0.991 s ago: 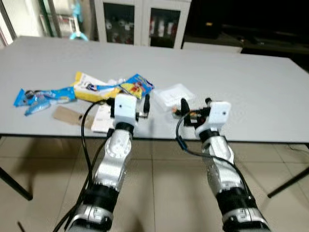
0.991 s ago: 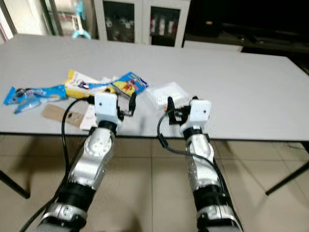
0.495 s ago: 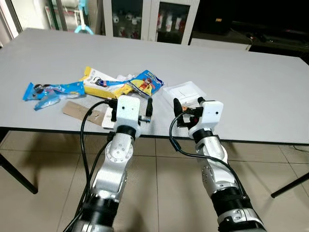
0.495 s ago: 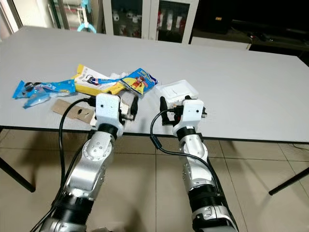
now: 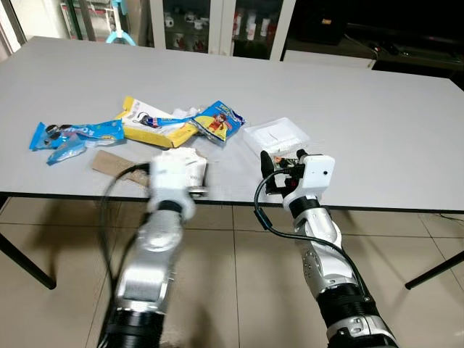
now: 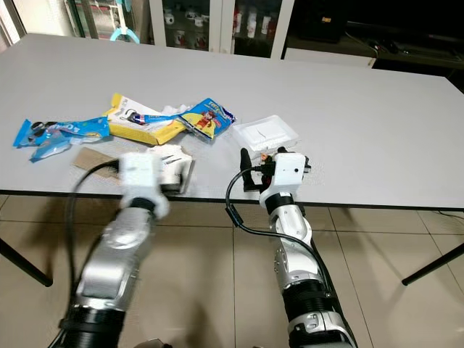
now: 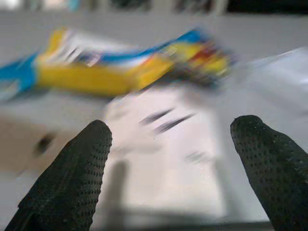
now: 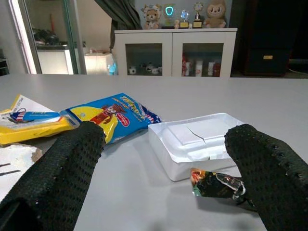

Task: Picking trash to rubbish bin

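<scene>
Both tools hover at the near edge of the grey tabletop (image 5: 377, 109), fingers apart. The left tool (image 7: 175, 159) faces a white torn paper sheet (image 7: 163, 144); the right tool (image 8: 168, 168) faces a white plastic tray (image 8: 199, 144).

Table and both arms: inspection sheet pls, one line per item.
Surface: grey table, trash bunched toward the robot's left and centre.
Job's things: blue wrapper; yellow pack; blue-yellow snack bag; clear tray; small dark wrapper by the tray; white paper; brown card.
Clutter: nothing seen.
Grippers: left gripper open, aimed at the white paper, blurred in the eye views; right gripper open at the table's near edge, facing the tray.
Cables: black cable looped off the right wrist.
Surroundings: glass-door cabinet; tiled floor.
</scene>
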Robot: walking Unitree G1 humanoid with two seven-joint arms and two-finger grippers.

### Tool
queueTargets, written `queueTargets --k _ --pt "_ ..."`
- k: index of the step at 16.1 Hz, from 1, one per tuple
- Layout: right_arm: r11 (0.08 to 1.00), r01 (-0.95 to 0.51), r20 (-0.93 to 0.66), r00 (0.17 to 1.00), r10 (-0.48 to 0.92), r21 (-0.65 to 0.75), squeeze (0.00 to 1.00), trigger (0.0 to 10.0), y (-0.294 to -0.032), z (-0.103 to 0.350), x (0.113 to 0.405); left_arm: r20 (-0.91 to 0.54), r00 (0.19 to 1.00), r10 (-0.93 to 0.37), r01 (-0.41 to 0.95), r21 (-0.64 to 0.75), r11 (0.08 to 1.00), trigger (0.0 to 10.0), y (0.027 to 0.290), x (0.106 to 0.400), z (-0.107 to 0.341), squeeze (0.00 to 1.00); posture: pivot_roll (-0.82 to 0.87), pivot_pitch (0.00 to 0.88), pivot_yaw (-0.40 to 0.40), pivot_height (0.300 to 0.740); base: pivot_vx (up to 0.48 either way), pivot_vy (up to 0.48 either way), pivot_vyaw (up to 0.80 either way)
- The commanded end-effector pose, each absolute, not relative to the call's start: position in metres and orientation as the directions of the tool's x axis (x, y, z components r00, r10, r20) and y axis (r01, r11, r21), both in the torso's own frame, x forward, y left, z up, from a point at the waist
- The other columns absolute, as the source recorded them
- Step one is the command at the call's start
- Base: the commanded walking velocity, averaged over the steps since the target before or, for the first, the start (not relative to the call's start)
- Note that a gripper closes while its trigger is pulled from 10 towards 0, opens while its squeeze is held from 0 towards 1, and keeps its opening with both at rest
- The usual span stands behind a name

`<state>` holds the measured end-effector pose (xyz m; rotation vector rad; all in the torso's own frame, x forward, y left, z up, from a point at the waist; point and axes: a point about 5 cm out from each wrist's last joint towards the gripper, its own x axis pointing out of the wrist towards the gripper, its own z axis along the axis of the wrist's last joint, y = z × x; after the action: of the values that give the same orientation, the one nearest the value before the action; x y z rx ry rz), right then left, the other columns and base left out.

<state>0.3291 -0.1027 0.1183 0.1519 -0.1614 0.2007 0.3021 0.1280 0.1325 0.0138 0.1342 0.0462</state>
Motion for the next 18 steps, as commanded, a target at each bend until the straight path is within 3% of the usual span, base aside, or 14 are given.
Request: queueTargets --k 1,7,13,18 --pt "0.969 -0.201 0.164 0.970 0.177 0.141 0.00 10.0 -0.106 0.117 0.328 -0.206 0.973 0.102 -0.109 -0.022 0.994 10.0 0.131 0.299 0.125 0.00 -0.01 0.064 -0.102 0.740 0.000 0.000 0.00" --pt "0.967 -0.211 0.160 0.969 0.188 0.140 0.00 10.0 -0.104 0.115 0.326 -0.284 0.948 0.145 -0.168 -0.058 0.984 10.0 0.131 0.288 0.126 0.00 -0.01 0.067 -0.102 0.740 0.000 0.000 0.00" --pt "0.959 -0.238 0.156 0.964 0.215 0.152 0.00 10.0 -0.101 0.115 0.326 -0.381 0.917 0.118 -0.227 -0.256 0.940 10.0 0.126 0.284 0.128 0.00 -0.02 0.076 -0.105 0.740 0.000 0.000 0.00" --pt "0.816 -0.500 0.137 0.866 0.482 0.290 0.00 10.0 -0.077 0.116 0.315 -0.384 0.917 0.103 -0.216 -0.264 0.940 10.0 0.125 0.285 0.131 0.00 -0.02 0.086 -0.108 0.740 0.000 0.000 0.00"
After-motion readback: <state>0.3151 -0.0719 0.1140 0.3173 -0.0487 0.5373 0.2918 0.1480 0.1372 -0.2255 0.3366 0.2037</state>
